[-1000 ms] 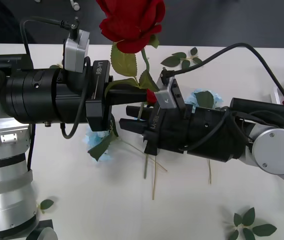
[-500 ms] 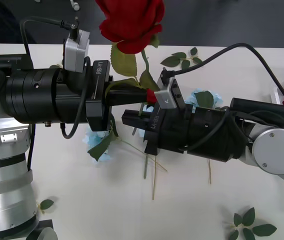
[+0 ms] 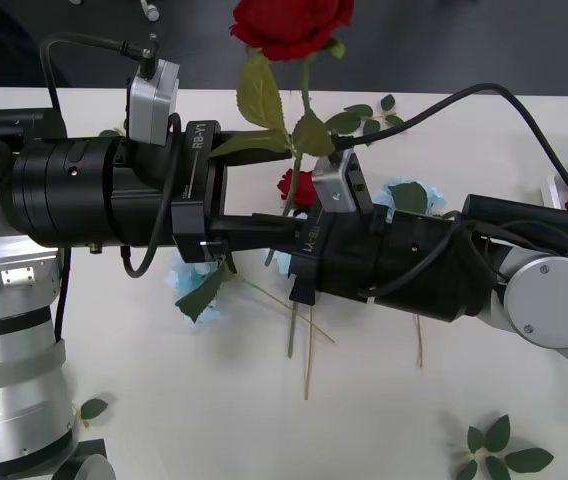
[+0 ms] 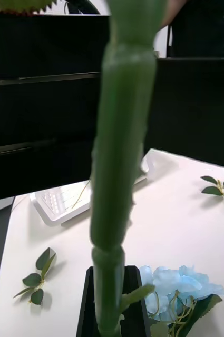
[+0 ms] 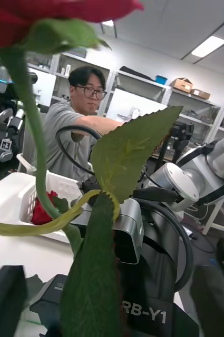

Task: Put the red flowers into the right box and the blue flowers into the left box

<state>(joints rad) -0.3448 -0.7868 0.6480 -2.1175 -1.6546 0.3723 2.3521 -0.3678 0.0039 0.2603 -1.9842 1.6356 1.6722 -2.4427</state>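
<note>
From the front I see both arms meeting over the table's middle, with a red rose (image 3: 292,22) standing up above them, its stem running down between the left gripper (image 3: 269,228) and the right gripper (image 3: 299,240). My right wrist camera adds what the front hides: the stem (image 4: 117,158) is clamped upright between the right gripper's black fingers, with a blue flower (image 4: 180,287) lying on the table just behind and the left box (image 4: 64,202) further off. From the left wrist I see the left gripper's fingers (image 5: 3,295) spread apart at the corners, the stem and a leaf between them untouched, and the right box (image 5: 17,192) with a rose in it. Another rose (image 3: 297,187) and blue flowers (image 3: 404,197) lie under the arms. "RB-Y1" is printed on both wrists.
</note>
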